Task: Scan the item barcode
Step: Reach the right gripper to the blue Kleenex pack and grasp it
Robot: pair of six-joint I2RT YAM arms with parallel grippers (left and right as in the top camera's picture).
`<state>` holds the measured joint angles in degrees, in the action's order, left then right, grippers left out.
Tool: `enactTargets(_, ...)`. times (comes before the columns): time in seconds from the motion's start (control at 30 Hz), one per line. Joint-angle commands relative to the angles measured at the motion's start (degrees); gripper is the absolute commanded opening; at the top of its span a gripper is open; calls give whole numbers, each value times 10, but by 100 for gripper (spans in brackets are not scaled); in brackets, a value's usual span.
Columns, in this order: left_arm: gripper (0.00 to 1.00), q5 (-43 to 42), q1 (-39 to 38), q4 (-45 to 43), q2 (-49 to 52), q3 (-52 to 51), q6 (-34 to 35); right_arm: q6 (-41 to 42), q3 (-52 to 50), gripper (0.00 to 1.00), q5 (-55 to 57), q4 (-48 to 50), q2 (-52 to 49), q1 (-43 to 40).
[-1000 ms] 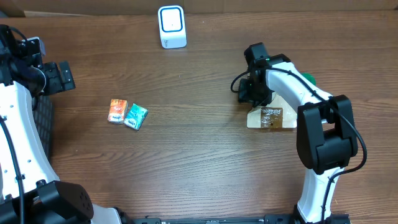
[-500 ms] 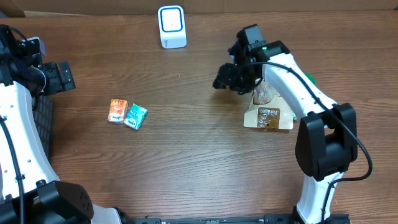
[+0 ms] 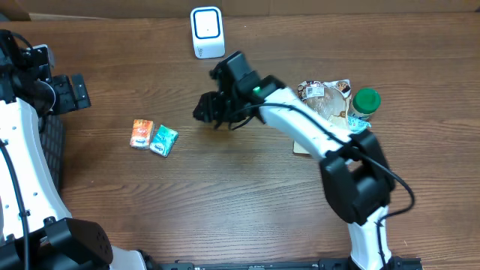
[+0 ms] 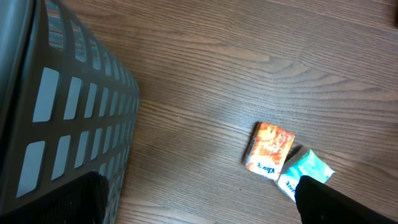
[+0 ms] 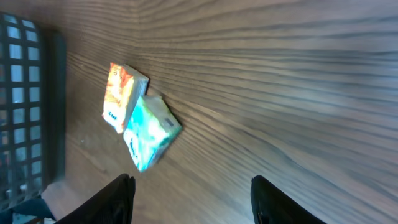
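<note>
Two small tissue packs lie side by side on the wooden table, an orange one (image 3: 141,133) (image 4: 268,149) (image 5: 122,94) and a teal one (image 3: 163,139) (image 4: 305,175) (image 5: 152,132). The white barcode scanner (image 3: 207,31) stands at the table's far edge. My right gripper (image 3: 208,109) (image 5: 196,202) hovers open and empty right of the packs, and they lie ahead of its fingertips in the right wrist view. At the far left my left gripper (image 3: 73,91) (image 4: 199,205) is wide open and holds nothing.
A black mesh basket (image 4: 56,112) (image 3: 49,142) (image 5: 25,93) sits at the left edge beside the left arm. At the right lie a clear snack bag (image 3: 324,94), a green-capped bottle (image 3: 366,100) and a teal packet (image 3: 300,144).
My right arm has swung left from the pile at the right to the table's middle, leaving the items there, and its jaws have opened wider. The left arm has not moved.
</note>
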<state>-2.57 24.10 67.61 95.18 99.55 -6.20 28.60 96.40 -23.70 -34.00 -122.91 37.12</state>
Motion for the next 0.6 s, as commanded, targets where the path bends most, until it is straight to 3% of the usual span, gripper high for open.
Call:
enactTargets(0.0, 100, 0, -1, -2, 0, -1, -7, 47, 10, 56, 5, 47, -37, 29)
enactTargets(0.27, 100, 0, -1, -2, 0, -1, -7, 121, 10, 52, 9, 201, -102, 61)
enactTargets(0.57, 100, 0, -1, -2, 0, -1, -7, 121, 10, 48, 64, 211, -120, 93)
